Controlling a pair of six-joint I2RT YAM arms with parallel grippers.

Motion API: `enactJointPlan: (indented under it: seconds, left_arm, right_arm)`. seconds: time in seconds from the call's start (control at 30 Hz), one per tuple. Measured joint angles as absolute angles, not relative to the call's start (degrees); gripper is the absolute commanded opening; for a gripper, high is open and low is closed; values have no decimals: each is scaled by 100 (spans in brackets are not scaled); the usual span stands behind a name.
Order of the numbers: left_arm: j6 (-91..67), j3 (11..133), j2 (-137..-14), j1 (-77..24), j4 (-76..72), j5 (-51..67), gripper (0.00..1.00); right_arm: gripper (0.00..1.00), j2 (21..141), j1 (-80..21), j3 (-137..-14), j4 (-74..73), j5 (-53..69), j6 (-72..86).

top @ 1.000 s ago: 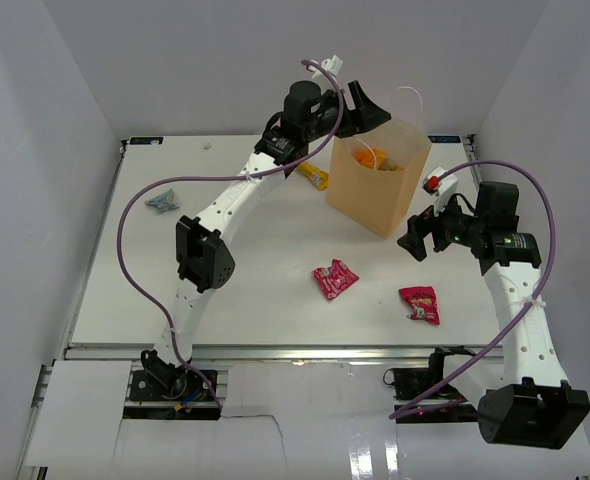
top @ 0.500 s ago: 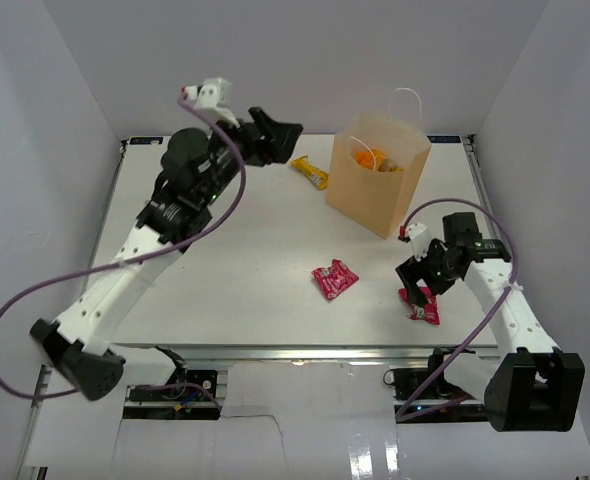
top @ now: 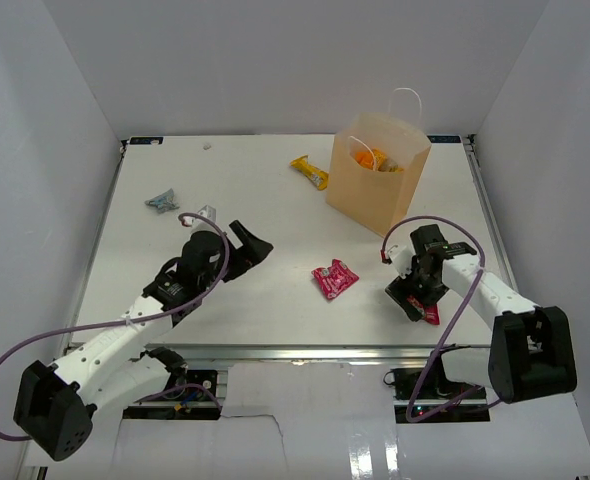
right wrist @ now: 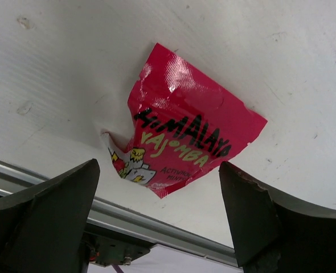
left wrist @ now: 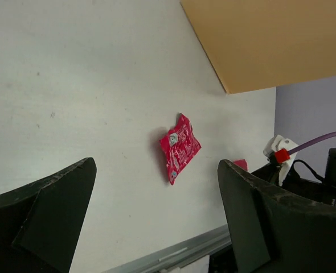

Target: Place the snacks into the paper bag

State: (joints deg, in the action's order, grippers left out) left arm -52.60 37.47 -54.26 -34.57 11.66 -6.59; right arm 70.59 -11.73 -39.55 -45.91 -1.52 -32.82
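From above, you see the tall tan kraft paper bag [top: 380, 190] upright near the white table's [top: 175, 290] far right corner. A yellow foil bar [top: 310, 172] lies just left of it and a grey-blue packet [top: 161, 201] by the left edge. Your left gripper [top: 247, 250] gapes empty. Left wrist view: a red-pink foil packet [left wrist: 179, 148] lies flat ahead. Right wrist view: your right gripper [right wrist: 159, 164] stands wide, and a second red foil packet [right wrist: 185, 142] lies between its fingers at the near edge, ungripped.
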Motion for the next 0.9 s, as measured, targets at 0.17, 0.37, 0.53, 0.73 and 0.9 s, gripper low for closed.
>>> enactJointPlan:
  seconds: [0.17,0.37,0.53,0.73,0.9]
  left_arm:
    - [-6460,3120,-5312,-3454,965,-285,94]
    - [-7164,3092,-6230,-3459,685,443,87]
    - [-7404,3205,-7094,-3564,685,904,87]
    - [-7220,3684,-7745,-3778,652,1291,83]
    - [-6831,4051,-8246,-3951,552,1444,84]
  right_arm:
    - [70,7439,-1328,-3951,-4307,-364,-3319]
    - [44,7629,-1363,-3951,-4169,-454,-3343]
    - [19,7494,-1363,-3953,-4130,-528,-3406]
    - [8,6657,-1352,-4093,-4313,209,-3787]
    - [8,5645,-1352,-4974,-4486,1352,-4493]
